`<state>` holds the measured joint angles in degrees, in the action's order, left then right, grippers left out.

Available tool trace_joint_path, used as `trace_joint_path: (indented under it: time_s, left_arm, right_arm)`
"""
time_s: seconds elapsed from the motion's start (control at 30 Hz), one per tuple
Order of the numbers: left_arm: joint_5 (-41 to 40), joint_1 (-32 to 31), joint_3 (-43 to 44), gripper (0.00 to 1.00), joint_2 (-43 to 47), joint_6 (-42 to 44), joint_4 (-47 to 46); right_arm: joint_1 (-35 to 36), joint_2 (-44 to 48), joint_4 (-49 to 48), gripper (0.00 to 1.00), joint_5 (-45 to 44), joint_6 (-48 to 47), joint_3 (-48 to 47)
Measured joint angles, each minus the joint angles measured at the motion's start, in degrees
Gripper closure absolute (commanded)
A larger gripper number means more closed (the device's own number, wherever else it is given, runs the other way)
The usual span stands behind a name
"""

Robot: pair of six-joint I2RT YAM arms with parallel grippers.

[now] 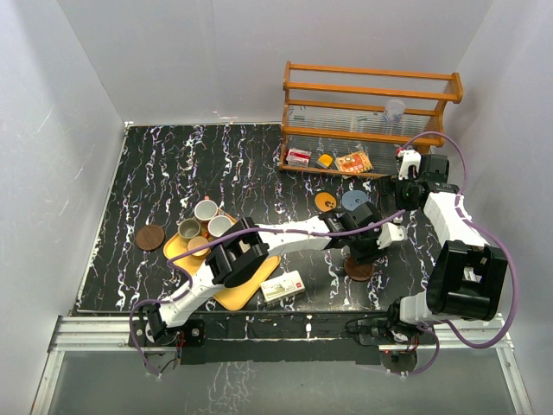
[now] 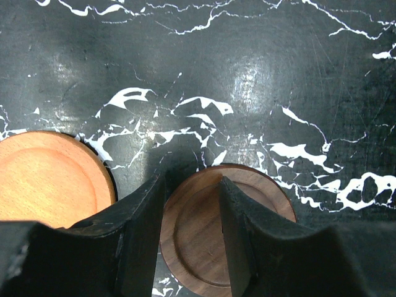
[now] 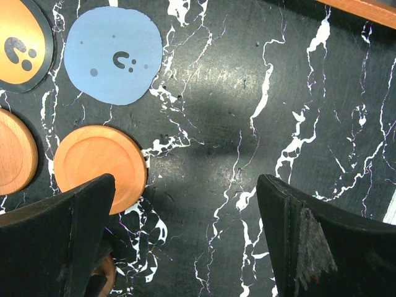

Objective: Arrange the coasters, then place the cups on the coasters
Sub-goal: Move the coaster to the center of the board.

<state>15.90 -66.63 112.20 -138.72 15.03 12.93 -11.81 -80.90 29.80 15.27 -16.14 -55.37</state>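
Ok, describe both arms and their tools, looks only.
The left arm and right arm have white links and chunky black joint housings; a purple cable loops along each. The left tool and right tool each have two broad matte-black fingers.

text: none legible | marks: black curl-and-dots sign on grey-blue coaster and orange coaster

A lab test cell: white panels enclose a black marbled table.
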Motion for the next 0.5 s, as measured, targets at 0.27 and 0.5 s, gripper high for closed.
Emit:
trace_joint_path:
  time_s: [0.27,0.5]
  left_arm:
    - [-0.2,-0.1,1.3,0.63,-0.6,0.5,1.3]
    - [-0.7,-0.4,4.5,0.63,-2.6,1.7,0.8]
  right_arm:
    - [0.0,0.0,0.0,0.02,0.0,0.0,0.0]
    - [0.0,0.0,0.0,0.02,0.0,0.0,0.0]
